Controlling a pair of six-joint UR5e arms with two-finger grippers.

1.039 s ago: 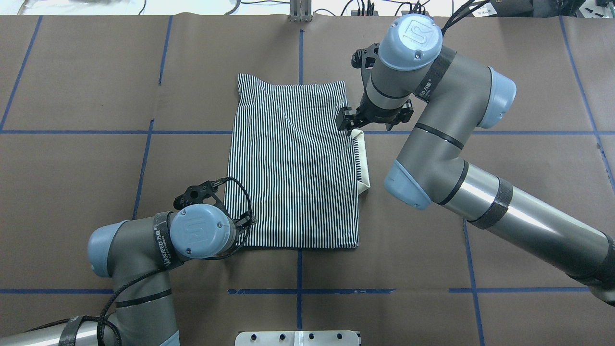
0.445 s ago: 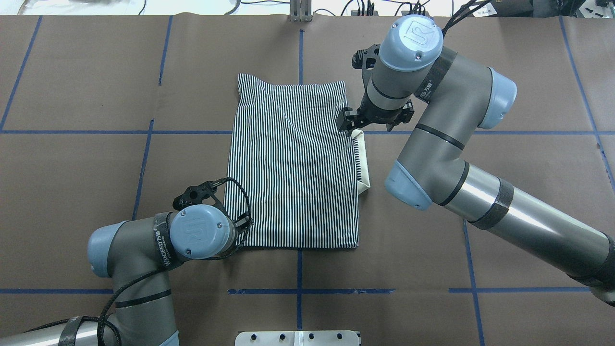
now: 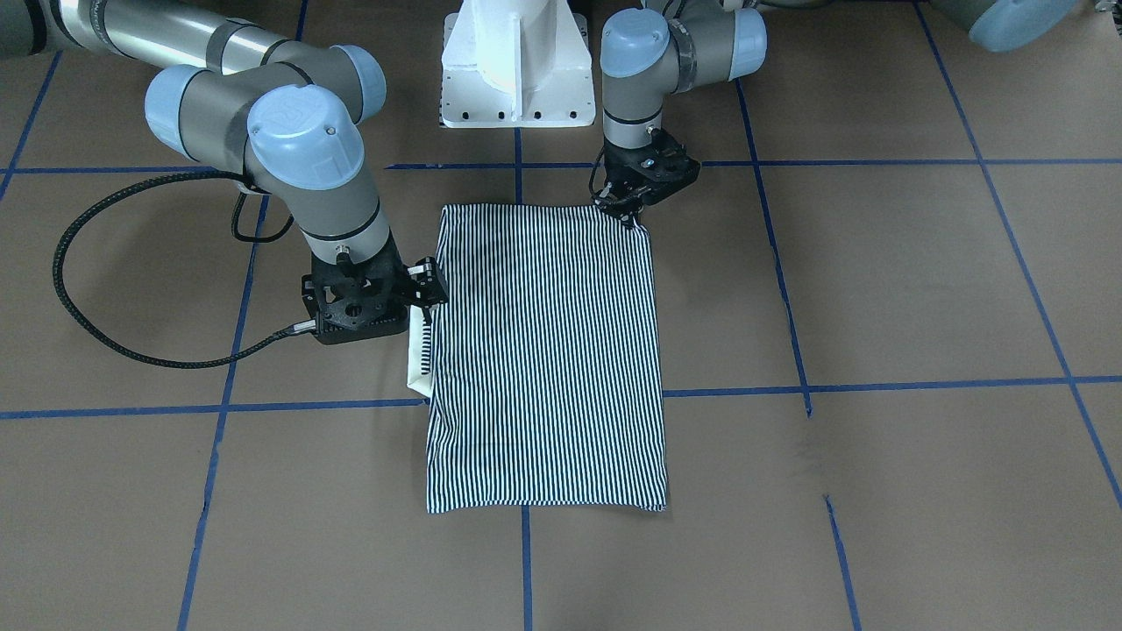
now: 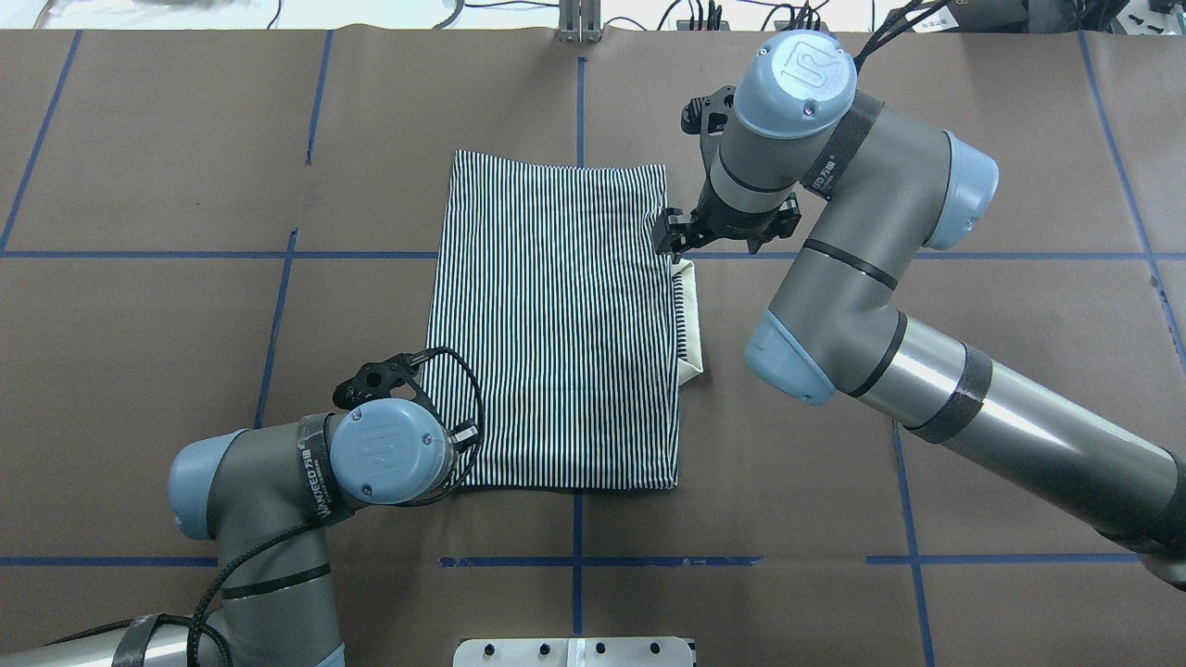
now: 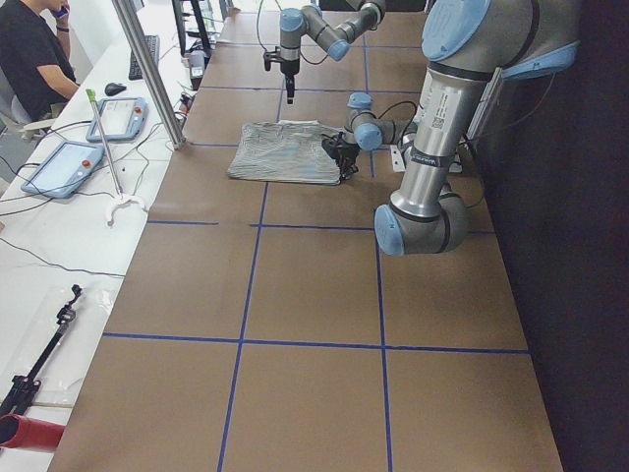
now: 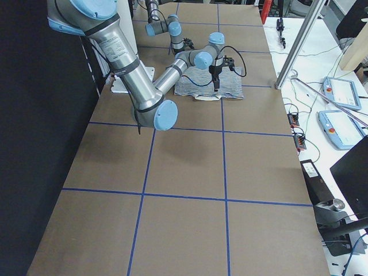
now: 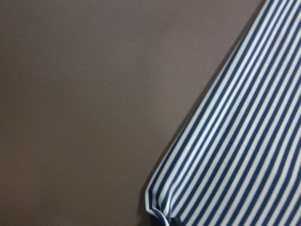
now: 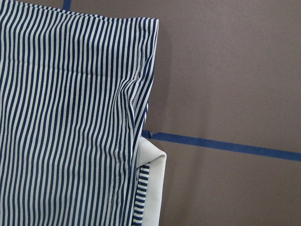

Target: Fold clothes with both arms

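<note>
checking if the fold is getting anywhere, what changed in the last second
The left hand moved slightly back while closing, dragging the shirt with it: the cloth slid toward the robot's left and its diagonal crease flattened. The cream collar shifted along. The right hand stayed at the shirt's far right edge.

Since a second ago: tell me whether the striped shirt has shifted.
Yes. Overhead, the shirt slid slightly toward the view's left; its collar now sits closer to the central blue tape line.
</note>
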